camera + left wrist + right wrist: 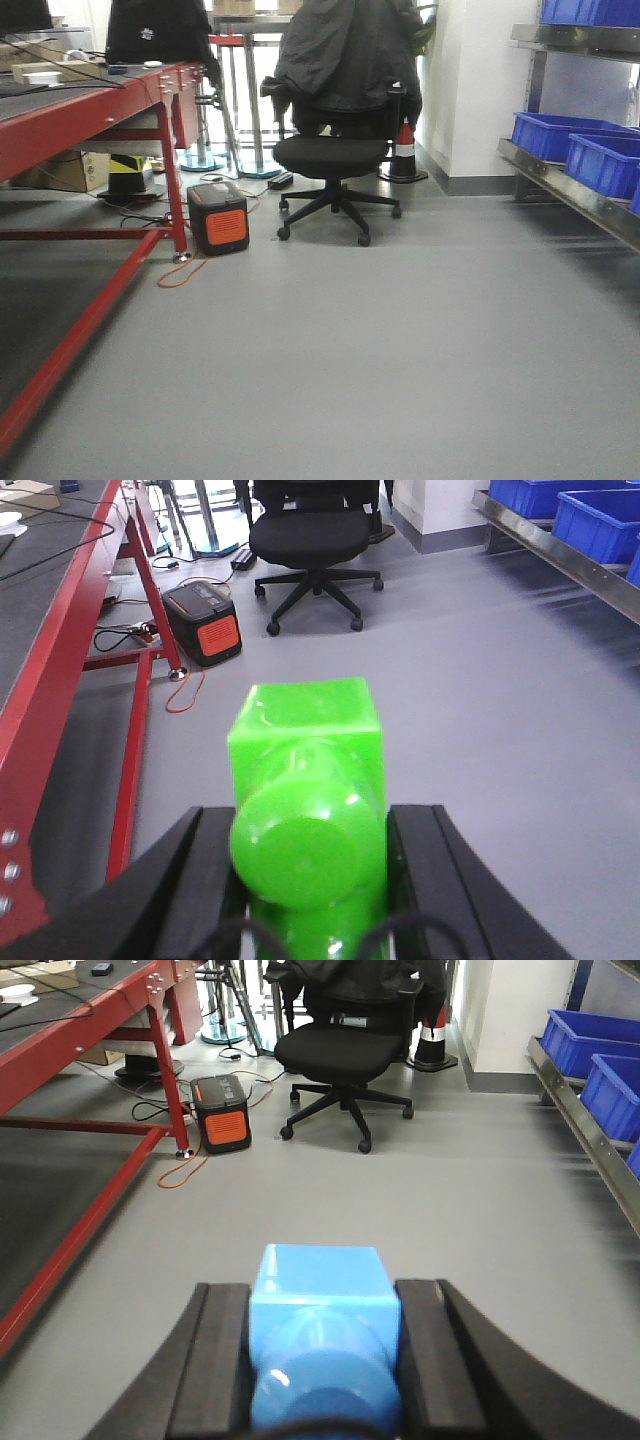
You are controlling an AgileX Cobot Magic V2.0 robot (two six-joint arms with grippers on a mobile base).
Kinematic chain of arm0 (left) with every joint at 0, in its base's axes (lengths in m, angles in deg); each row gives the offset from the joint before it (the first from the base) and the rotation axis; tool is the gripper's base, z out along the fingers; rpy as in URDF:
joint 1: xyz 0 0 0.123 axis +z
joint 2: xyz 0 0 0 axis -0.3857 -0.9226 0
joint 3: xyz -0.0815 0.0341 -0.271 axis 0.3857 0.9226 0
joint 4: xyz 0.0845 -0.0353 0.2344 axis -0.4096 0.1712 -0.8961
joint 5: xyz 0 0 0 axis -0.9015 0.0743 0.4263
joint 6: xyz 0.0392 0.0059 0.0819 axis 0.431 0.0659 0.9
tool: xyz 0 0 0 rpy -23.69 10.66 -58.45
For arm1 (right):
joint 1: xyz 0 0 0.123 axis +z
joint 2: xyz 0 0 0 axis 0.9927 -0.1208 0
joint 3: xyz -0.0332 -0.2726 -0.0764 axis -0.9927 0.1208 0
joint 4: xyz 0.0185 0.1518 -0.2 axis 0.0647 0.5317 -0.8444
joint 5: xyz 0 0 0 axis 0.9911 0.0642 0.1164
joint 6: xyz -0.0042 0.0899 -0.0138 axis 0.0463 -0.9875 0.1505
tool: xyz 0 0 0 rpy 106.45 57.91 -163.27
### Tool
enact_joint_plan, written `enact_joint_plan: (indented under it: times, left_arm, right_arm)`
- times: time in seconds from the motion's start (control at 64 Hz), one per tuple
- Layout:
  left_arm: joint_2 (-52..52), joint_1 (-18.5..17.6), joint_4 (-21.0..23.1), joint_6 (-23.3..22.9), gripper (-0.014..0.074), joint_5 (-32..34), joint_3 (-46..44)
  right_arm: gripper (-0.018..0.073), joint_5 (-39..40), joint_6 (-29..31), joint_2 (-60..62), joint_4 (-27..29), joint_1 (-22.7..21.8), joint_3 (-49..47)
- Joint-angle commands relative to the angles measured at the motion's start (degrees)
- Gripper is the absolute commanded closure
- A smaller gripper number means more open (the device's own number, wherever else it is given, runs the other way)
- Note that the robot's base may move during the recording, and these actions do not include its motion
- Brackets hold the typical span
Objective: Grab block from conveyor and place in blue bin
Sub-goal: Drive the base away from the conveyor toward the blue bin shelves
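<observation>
You've got the green block (305, 750) clamped between the left gripper's (312, 825) black fingers: glossy, square-faced, with a round stub. The right gripper (322, 1305) pinches a blue block (320, 1270) likewise. The conveyor (70, 108) stands left, the blue bins (575, 140) right.
</observation>
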Motion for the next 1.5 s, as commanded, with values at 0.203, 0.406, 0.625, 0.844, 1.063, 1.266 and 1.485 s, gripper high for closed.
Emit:
enact_joint_plan:
  times: [0.203,0.406,0.625,0.844,1.063,1.266,1.485]
  left_arm:
    - [0.1,-0.4,0.1,-0.3,0.0707,1.1,-0.1]
    - [0.1,-0.4,0.1,-0.3,0.0707,1.1,-0.1]
    - [0.1,-0.4,0.1,-0.3,0.0707,1.1,-0.1]
    - [0.1,-0.4,0.1,-0.3,0.0707,1.1,-0.1]
    - [0.1,-0.4,0.1,-0.3,0.0707,1.1,-0.1]
    - [0.1,-0.4,0.1,-0.3,0.0707,1.1,-0.1]
    - [0.1,-0.4,0.1,-0.3,0.0707,1.1,-0.1]
  right_arm:
    - [0.0721,1.0,0.1,0.0,-0.7,0.1,-0.5]
    - [0.0721,1.0,0.1,0.0,-0.7,0.1,-0.5]
    - [0.0721,1.0,0.1,0.0,-0.7,0.1,-0.5]
    - [0.0721,1.0,0.1,0.0,-0.7,0.1,-0.5]
    - [0.0721,1.0,0.1,0.0,-0.7,0.1,-0.5]
    - [0.0721,1.0,0.1,0.0,-0.7,0.1,-0.5]
    - [0.0721,1.0,0.1,0.0,-0.7,0.1,-0.5]
